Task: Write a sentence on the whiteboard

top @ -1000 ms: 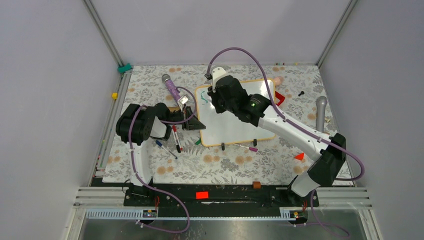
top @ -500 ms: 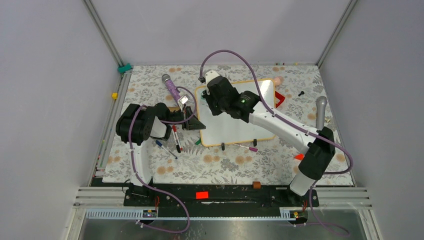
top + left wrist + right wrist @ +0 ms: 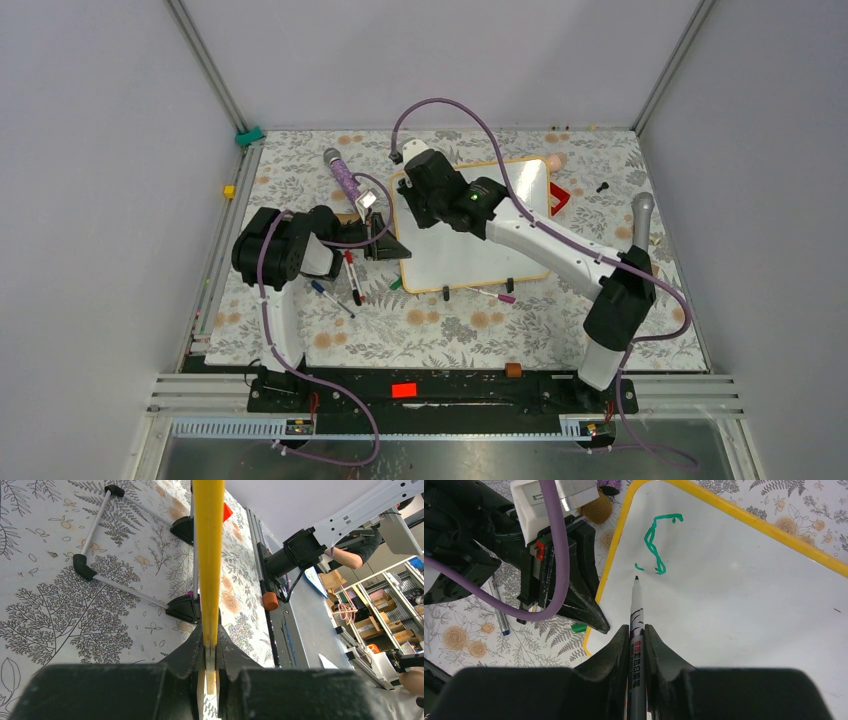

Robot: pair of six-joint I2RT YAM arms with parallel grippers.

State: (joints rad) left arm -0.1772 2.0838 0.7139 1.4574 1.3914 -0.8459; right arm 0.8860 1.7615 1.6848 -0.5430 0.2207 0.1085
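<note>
whiteboard (image 3: pixel 749 605): one green letter (image 3: pixel 653 550) (perhaps "S") | marker (image 3: pixel 636 615) print: unreadable

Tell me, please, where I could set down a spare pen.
The flowered cloth between the whiteboard and the arm bases is mostly bare. Left of the board is crowded: the left claw grips its frame beside loose pens.

The whiteboard (image 3: pixel 470 262), glossy white with a yellow-orange frame, has its left edge pinched in my left gripper (image 3: pixel 209 649); of the sentence (image 3: pixel 655 542) only one green S-like stroke and a small dash stand near its far left corner.
</note>
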